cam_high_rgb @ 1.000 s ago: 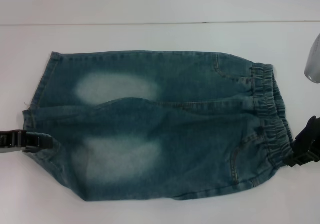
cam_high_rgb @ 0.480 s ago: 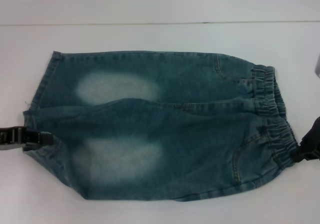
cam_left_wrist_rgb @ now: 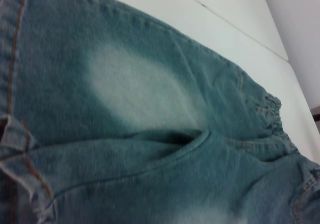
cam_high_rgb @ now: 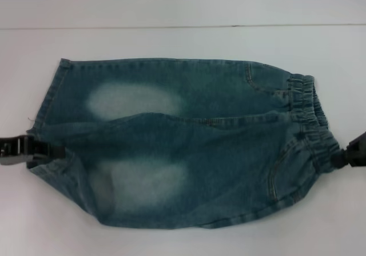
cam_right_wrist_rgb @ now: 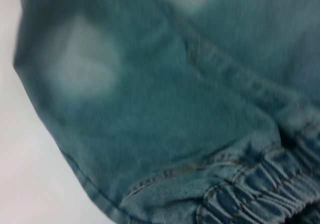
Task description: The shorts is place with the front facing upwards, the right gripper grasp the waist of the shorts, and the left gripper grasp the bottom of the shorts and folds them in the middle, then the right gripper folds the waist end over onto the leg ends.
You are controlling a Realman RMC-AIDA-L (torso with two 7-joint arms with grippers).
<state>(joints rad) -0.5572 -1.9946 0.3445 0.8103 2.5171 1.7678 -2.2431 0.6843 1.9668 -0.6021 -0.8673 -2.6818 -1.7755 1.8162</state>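
Note:
Blue denim shorts [cam_high_rgb: 189, 147] with pale faded patches lie flat on the white table, elastic waist [cam_high_rgb: 311, 119] to the right and leg ends [cam_high_rgb: 48, 96] to the left. My left gripper [cam_high_rgb: 54, 151] is shut on the hem of the near leg at the left edge. At the right edge my right gripper [cam_high_rgb: 338, 158] is shut on the near part of the waistband. The near half of the shorts is slack between them and slightly raised. The left wrist view shows the hem [cam_left_wrist_rgb: 15, 149] up close, and the right wrist view shows the gathered waistband [cam_right_wrist_rgb: 250, 194].
The white table [cam_high_rgb: 183, 44] extends beyond the shorts to a seam line [cam_high_rgb: 183, 26] at the back. A strip of bare table runs along the front edge below the shorts.
Both grippers have risen a little with the cloth. The near corners at the hem and the waist have come up off the table, and the near edge has drawn inward.

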